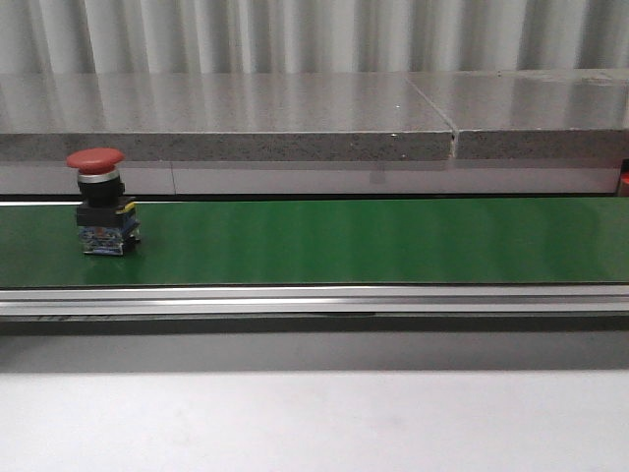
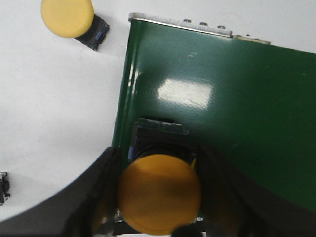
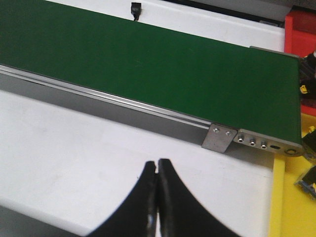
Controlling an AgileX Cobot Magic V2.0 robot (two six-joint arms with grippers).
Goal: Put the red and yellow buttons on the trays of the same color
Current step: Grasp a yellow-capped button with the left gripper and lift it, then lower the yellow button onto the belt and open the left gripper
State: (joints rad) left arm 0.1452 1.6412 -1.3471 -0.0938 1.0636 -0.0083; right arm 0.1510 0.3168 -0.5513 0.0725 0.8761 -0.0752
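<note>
A red button (image 1: 98,202) with a red mushroom cap stands upright on the green belt (image 1: 344,241) at the front view's left; no gripper shows in that view. In the left wrist view a yellow button (image 2: 159,192) sits at the belt's end (image 2: 222,98), and my left gripper (image 2: 157,197) is shut on its cap, a dark finger pressed to each side. A second yellow button (image 2: 69,19) lies on the white table beside the belt. My right gripper (image 3: 157,165) is shut and empty over the white table. A red tray (image 3: 302,29) and a yellow tray (image 3: 289,207) lie past the belt's end.
The belt's metal side rail (image 3: 123,106) and end bracket (image 3: 219,138) run in front of my right gripper. Dark button parts (image 3: 307,74) show at the trays' edge. A small part (image 2: 2,187) lies at the left wrist view's border. A grey stone ledge (image 1: 295,123) runs behind the belt.
</note>
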